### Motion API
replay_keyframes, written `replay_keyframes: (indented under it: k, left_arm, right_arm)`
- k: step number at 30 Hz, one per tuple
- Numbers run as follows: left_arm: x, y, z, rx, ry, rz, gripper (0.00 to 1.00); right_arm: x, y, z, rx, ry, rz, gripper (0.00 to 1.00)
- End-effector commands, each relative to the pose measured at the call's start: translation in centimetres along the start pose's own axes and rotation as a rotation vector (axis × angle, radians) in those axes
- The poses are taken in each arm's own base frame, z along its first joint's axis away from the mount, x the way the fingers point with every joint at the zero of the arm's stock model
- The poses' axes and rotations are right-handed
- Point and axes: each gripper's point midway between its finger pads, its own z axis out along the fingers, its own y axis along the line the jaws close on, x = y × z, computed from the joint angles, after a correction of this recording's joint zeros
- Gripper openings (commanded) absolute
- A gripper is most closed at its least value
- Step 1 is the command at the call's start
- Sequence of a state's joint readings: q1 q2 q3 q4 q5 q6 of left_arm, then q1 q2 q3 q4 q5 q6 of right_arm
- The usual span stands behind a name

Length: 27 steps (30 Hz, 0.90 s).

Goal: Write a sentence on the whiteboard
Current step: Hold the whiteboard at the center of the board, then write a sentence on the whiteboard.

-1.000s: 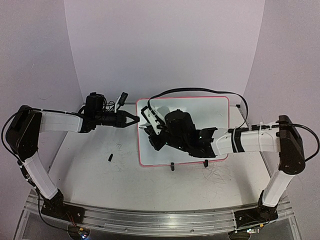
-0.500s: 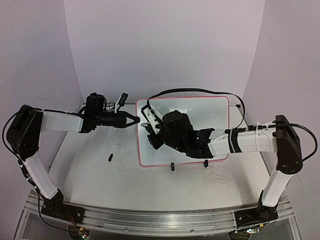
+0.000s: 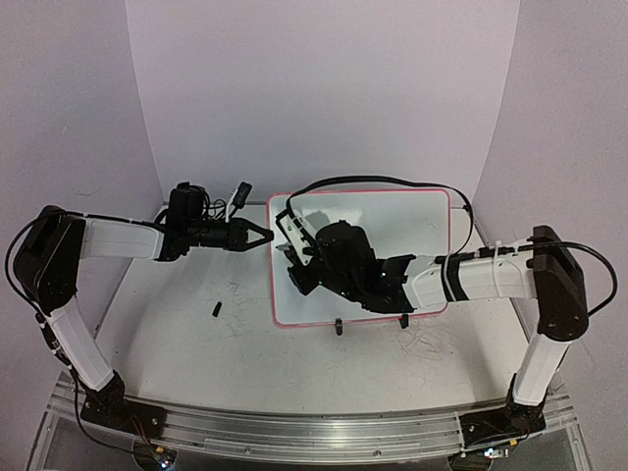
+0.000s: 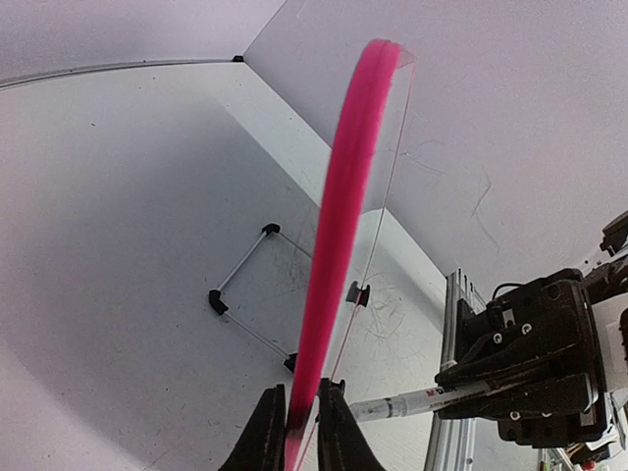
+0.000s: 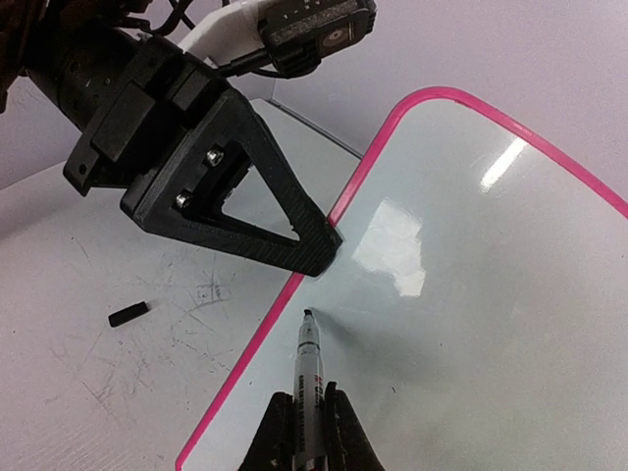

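Observation:
The whiteboard (image 3: pixel 412 221), white with a pink-red rim, stands tilted at mid-table. My left gripper (image 3: pixel 267 235) is shut on its left edge; in the left wrist view the jaws (image 4: pixel 302 432) pinch the rim (image 4: pixel 343 196) from both sides. My right gripper (image 3: pixel 297 253) hovers over the board's left part, shut on a white marker (image 5: pixel 309 373). The marker's black tip sits at the board's surface (image 5: pixel 471 294), just inside the rim, below the left gripper's finger (image 5: pixel 245 196). No sentence shows on the board's visible face.
A small black marker cap (image 3: pixel 216 310) lies on the table left of the board. Two black clip feet (image 3: pixel 338 327) (image 3: pixel 403 320) hold the board's near edge. A wire stand (image 4: pixel 240 294) props it behind. A black cable (image 3: pixel 392 180) arches over the board.
My right arm has shifted a little left, carrying the marker closer to the board's left rim. The left arm and the board stay where they were.

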<state>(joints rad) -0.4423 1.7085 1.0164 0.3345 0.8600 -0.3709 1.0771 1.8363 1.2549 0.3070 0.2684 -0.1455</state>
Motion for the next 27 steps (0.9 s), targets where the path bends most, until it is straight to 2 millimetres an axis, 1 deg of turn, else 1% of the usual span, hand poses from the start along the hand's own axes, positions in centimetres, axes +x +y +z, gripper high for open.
replay_keyframes:
  k: [1,8,14,27]
  left_arm:
    - [-0.75,-1.28,0.14,0.044,-0.018,0.082,0.10]
    - [-0.64,-1.59,-0.05,0.029,-0.026,0.123,0.04]
    - [-0.54,-1.69,0.00,0.030,-0.024,0.128,0.00]
    - [-0.52,-1.74,0.01,0.033,-0.023,0.123,0.00]
  right_arm:
    - [-2.76,-0.26,-0.06,0.016,-0.079,0.031,0.00]
    - [-3.18,-0.46,-0.58,0.016,-0.103,0.040,0.00]
    - [-3.03,-1.04,-0.49,0.053,-0.100,0.046,0.00]
    - [-2.44,-0.98,-0.16,0.059,-0.089,0.046,0.00]
